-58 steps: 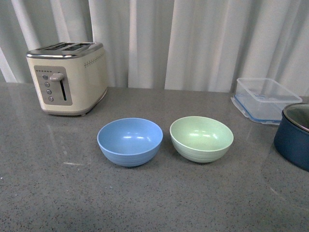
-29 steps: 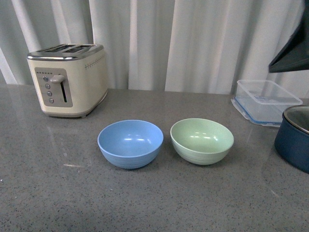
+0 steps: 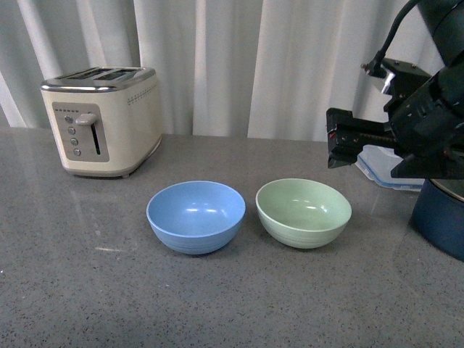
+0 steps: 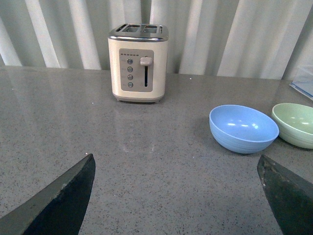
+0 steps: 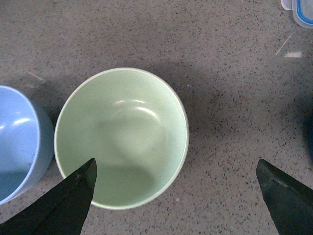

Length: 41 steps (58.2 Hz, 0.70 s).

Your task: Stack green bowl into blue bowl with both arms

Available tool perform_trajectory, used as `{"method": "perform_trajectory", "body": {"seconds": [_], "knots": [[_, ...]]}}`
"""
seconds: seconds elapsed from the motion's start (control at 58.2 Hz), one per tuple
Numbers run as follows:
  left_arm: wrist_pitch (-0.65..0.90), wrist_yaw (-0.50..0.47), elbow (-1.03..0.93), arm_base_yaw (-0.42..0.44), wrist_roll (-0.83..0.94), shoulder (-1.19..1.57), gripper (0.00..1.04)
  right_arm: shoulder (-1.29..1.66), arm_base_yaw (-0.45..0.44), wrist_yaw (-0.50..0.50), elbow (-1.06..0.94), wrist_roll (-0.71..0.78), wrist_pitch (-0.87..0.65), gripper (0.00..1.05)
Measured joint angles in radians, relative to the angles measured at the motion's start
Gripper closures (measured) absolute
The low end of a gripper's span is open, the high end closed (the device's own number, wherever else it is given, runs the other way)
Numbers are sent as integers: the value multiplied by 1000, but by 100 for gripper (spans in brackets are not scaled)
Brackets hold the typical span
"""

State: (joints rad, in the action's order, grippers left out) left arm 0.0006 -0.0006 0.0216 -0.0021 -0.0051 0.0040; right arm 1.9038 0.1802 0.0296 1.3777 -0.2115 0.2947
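Observation:
The blue bowl (image 3: 195, 216) and the green bowl (image 3: 303, 212) stand upright side by side on the grey counter, blue on the left, close together. My right arm (image 3: 420, 116) hangs above and to the right of the green bowl. My right gripper (image 5: 175, 164) is open and empty, looking straight down on the green bowl (image 5: 122, 137), with one finger (image 5: 73, 196) over its rim and the other finger over bare counter. The blue bowl's edge (image 5: 19, 147) shows beside it. My left gripper (image 4: 175, 157) is open and empty, low over the counter, well short of the blue bowl (image 4: 243, 128) and green bowl (image 4: 296, 125).
A cream toaster (image 3: 101, 119) stands at the back left. A clear lidded container (image 3: 384, 163) sits at the back right, partly hidden by my right arm. A dark navy pot (image 3: 442, 221) stands at the right edge. White curtains hang behind the counter.
My right arm has come down into the front view from the upper right and now hangs above the green bowl's right side. The bowls have not moved.

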Motion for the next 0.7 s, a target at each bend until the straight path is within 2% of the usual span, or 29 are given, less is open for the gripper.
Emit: {"method": "perform_trajectory", "body": {"seconds": [0.481, 0.704], "knots": [[0, 0, 0, 0, 0, 0, 7, 296, -48, -50, 245, 21, 94, 10], [0, 0, 0, 0, 0, 0, 7, 336, -53, -56, 290, 24, 105, 43]]}}
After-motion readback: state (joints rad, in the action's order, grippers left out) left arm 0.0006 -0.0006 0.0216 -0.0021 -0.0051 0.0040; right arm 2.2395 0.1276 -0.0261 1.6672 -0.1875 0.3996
